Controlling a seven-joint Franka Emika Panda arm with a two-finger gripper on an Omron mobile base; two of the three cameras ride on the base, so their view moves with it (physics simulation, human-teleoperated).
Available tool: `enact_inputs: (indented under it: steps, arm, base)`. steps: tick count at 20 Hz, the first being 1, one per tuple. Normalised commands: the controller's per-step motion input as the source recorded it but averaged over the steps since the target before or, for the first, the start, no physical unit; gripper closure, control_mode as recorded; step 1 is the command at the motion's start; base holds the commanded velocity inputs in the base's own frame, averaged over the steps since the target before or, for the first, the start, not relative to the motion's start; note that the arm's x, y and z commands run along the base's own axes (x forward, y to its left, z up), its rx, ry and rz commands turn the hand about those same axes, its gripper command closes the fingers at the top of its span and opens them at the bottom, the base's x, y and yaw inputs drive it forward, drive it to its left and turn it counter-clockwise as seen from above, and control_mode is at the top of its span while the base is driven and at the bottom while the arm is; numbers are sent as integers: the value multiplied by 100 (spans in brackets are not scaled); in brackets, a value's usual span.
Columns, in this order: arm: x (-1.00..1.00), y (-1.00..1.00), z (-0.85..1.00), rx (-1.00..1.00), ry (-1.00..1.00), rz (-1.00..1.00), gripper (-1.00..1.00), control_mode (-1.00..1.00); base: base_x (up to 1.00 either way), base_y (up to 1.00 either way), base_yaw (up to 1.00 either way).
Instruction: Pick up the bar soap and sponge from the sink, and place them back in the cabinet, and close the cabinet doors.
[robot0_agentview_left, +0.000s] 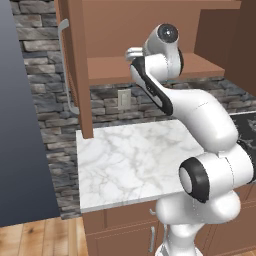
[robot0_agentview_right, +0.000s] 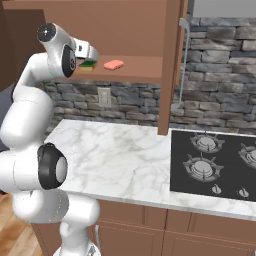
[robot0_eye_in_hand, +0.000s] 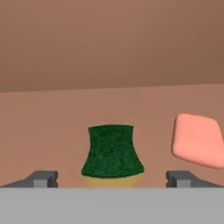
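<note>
Gripper (robot0_eye_in_hand: 111, 179) jaws wide apart, holding nothing: in the hand view the two dark fingertips (robot0_eye_in_hand: 41, 178) sit at lower left and lower right, with the sponge (robot0_eye_in_hand: 112, 154) between them but not touching either. Gap visible on both sides.

Largest to smallest:
- Arm (robot0_agentview_left: 200, 125): fills right half of the left base view, rises lower left in the right base view, wrist up at shelf height.
- Cabinet (robot0_agentview_right: 135, 30): brown wood wall unit, top of both base views. Shelf (robot0_agentview_left: 107, 67) plain wood, across upper centre.
- Cabinet doors: both swung open. One edge-on at upper left of the left base view (robot0_agentview_left: 80, 65), silver bar handle (robot0_agentview_left: 65, 65) beside it. Other edge-on right of centre in the right base view (robot0_agentview_right: 170, 65).
- Marble counter (robot0_agentview_left: 130, 160): centre of both base views, under the cabinet.
- Black gas hob (robot0_agentview_right: 215, 160): right side of the right base view, set in the counter.
- Sponge: on the shelf, green top, yellow layer below; bottom centre of the hand view, just right of the wrist in the right base view (robot0_agentview_right: 89, 65).
- Bar soap (robot0_eye_in_hand: 197, 140): salmon pink, flat on the shelf, right of the sponge in the hand view, near but apart. Upper centre-left of the right base view (robot0_agentview_right: 114, 64).
</note>
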Motion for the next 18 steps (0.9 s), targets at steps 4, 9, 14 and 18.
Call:
enact_inputs:
  steps: [4,9,14,18]
  arm:
    - [-74,0,0,0,-18,0,-100,-100]
    - [-86,-3,12,0,-12,0,-100,-100]
    - [-83,-2,32,0,-8,-1,-100,-100]
    - [-74,0,26,0,-6,-2,-100,-100]
  base:
    - [0,0,0]
    - [0,0,0]
    - [0,0,0]
    - [0,0,0]
